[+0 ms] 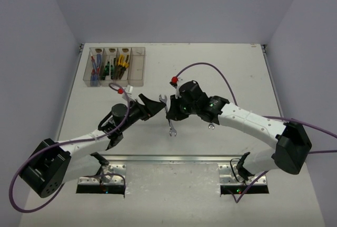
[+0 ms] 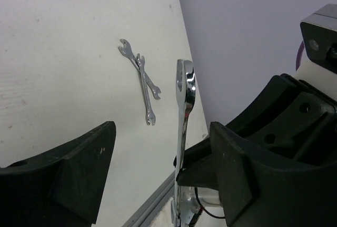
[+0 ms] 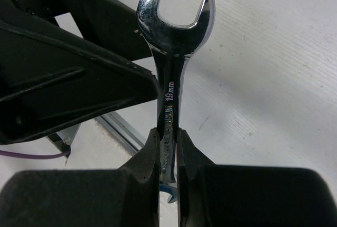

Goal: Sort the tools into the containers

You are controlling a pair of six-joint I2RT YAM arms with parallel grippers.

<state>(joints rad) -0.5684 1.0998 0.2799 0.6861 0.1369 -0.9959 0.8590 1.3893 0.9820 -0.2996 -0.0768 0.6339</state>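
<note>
Presently my right gripper (image 3: 168, 142) pinches the wrench (image 3: 171, 74) above the tabletop (image 1: 226, 69), my left gripper (image 2: 160, 137) open astride it; a mistimed release would drop it, well apart from the containers (image 1: 138, 68).

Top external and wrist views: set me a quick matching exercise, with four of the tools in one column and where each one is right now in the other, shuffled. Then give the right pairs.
Tools
1. large wrench
2. small wrenches
3. pliers
4. blue-handled screwdrivers

Places
A. in the third bin from the left in the top view
B. clamped in the right pincer
C. in the leftmost bin in the top view
D. lying crossed on the table

Pairs: 1-B, 2-D, 3-A, 4-C
</note>
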